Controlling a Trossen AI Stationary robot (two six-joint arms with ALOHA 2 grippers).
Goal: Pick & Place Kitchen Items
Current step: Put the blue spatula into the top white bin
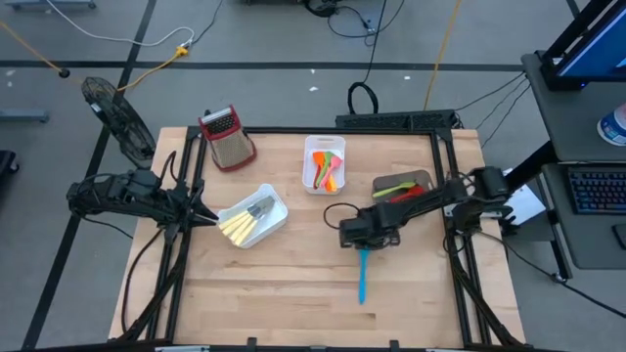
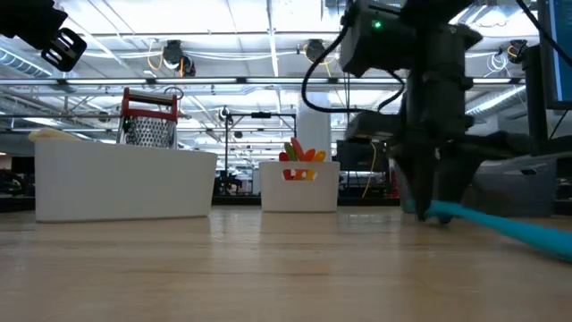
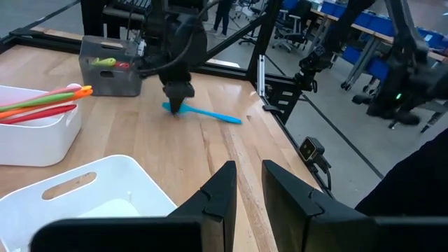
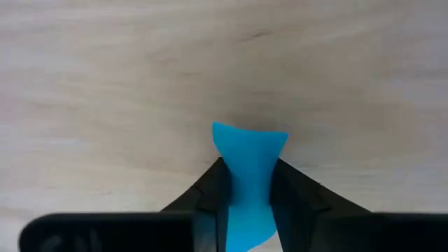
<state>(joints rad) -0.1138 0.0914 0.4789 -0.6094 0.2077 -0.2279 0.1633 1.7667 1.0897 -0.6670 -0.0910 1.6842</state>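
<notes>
A robotics lab: framed wooden bench (image 1: 293,284), ceiling trusses (image 2: 268,85), office chairs (image 3: 294,35).

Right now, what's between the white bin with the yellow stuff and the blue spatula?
Just bare wooden table. From above, nothing lies between the white bin and the blue spatula, which the right hand is pinching.

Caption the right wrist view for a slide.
Right end effector closed on the blue utensil lying on the wooden table.

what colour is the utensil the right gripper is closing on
Light blue. The utensil sits between the right gripper's fingers, clearest in the right wrist view.
</notes>
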